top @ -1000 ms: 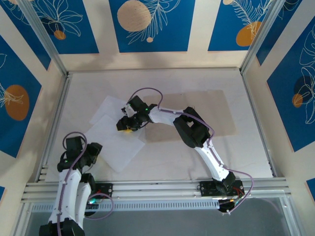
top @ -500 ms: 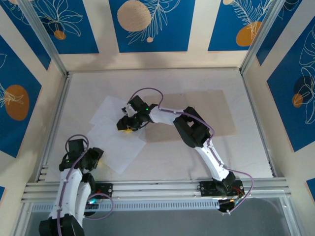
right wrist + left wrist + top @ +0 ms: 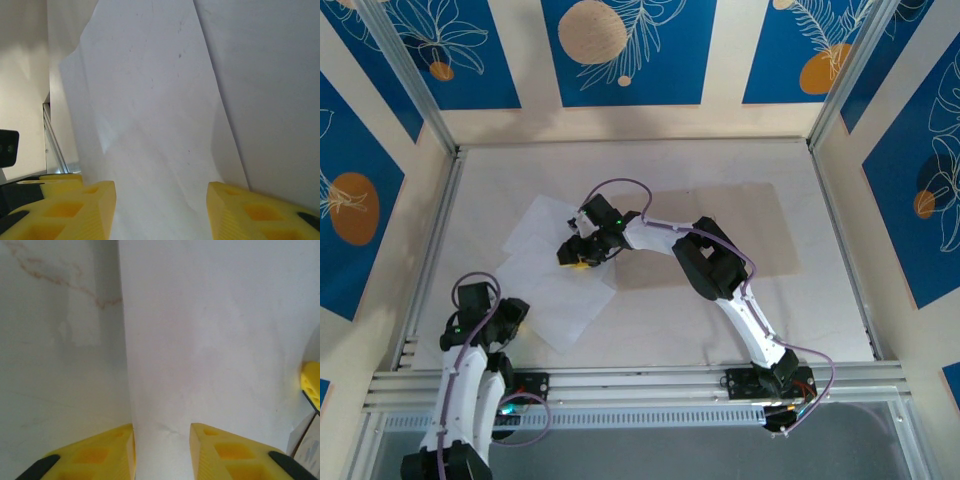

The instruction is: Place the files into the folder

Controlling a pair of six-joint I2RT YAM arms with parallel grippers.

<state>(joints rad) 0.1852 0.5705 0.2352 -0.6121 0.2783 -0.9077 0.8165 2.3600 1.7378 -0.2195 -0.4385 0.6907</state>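
Files await filing: on the pale table (image 3: 650, 330), in the top view, the tan folder (image 3: 760, 235) lies flat, tan face up, right of centre, partly crossed by the right arm. No paper is inside it yet, so the task looks to be at its first step, getting hold of a sheet.

The files (image 3: 545, 290), two white sheets, lie overlapping at left of centre, skewed to the table edges. The nearest corner of one sits just beside the folder's left edge, under the right arm's wrist.

The right gripper (image 3: 578, 262) hangs low over the sheets' right side. Its wrist camera shows the yellow fingers (image 3: 80, 200) spread wide, paper (image 3: 150, 125) running between them with a slight bow. Whether the tips touch the sheet cannot be told.

The left gripper (image 3: 510, 315) sits at the lower left, by the lower sheet's near edge. Its wrist view shows the fingers (image 3: 110, 445) apart, straddling that edge (image 3: 127, 365) and clamped on nothing.

The next move probably calls for pinching or pinning one thin sheet without dragging its neighbour, then sliding it right towards the folder.
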